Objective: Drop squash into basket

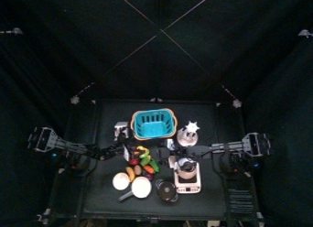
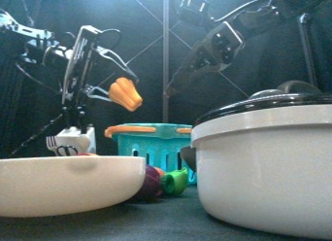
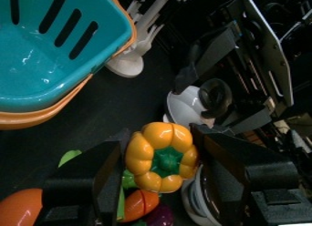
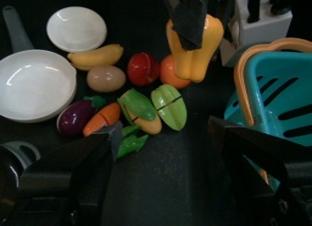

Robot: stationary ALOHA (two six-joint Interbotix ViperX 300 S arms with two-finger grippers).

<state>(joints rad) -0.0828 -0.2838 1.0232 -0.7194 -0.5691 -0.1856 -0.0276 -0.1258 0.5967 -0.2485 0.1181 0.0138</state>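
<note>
Black curtains pen in the small black table (image 1: 91, 180); from above, the basket (image 1: 154, 126) sits toward the back, toy foods and dishes crowd the front, and an arm reaches in from each side. From table height, the left gripper (image 2: 115, 92) holds the orange squash (image 2: 126, 93) aloft, above and just left of the basket rim, a lift invisible from overhead. Its own wrist camera shows both jaws clamped on the squash with the basket's empty interior beside it. Across the table, the right gripper (image 4: 167, 143) hangs with jaws spread wide and empty over the remaining foods. Judging by this, picking is done; carrying over and releasing remain.
</note>
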